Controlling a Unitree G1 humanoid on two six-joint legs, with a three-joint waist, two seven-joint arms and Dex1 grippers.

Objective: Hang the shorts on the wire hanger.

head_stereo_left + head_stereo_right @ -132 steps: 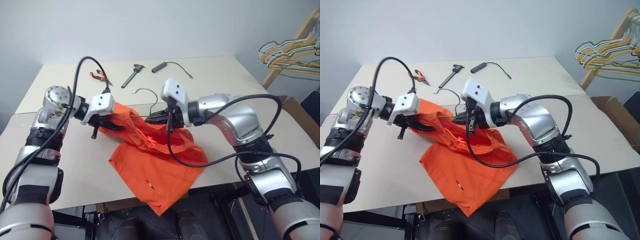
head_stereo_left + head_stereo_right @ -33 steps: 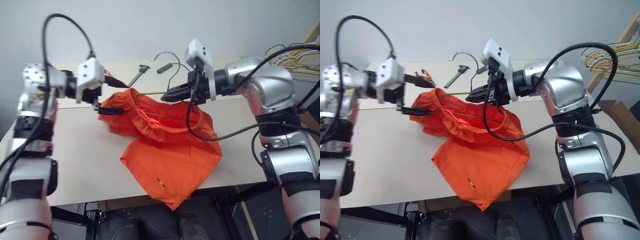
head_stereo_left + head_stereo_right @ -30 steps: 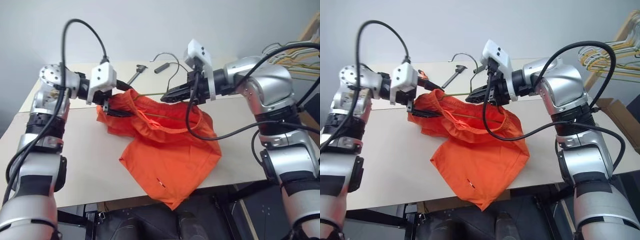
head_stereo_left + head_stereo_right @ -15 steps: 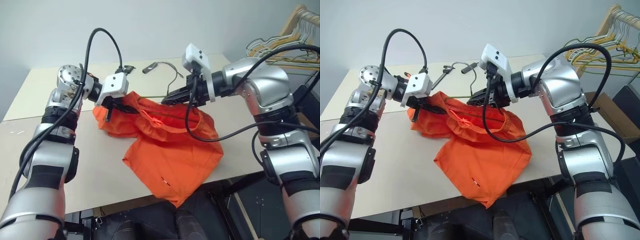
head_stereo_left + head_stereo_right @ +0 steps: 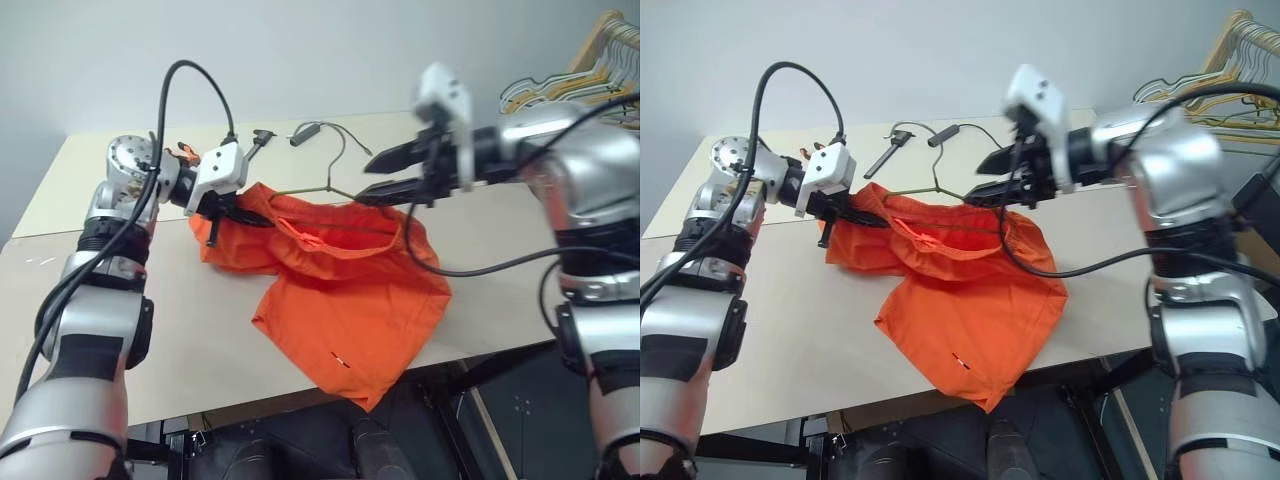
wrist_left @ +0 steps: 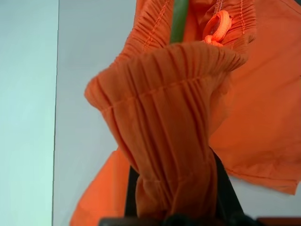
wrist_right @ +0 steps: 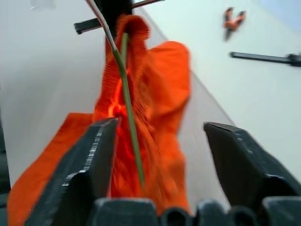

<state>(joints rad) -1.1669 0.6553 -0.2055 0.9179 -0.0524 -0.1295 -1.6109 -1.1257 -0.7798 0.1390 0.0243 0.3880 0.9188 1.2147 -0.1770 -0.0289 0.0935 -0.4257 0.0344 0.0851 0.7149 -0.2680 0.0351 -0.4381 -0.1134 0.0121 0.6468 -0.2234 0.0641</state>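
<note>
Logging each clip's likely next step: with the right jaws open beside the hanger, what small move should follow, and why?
Probably bring the right gripper back onto the wire hanger at its right end and close. Its jaws stand open and apart from the wire, so the hanger rests only in the shorts, whose waistband the left gripper pinches shut. Without a grip on the wire, the shorts cannot be pulled further along it.

A workshop: hand tools [image 5: 890,150] lie on a plain table [image 5: 90,300].
</note>
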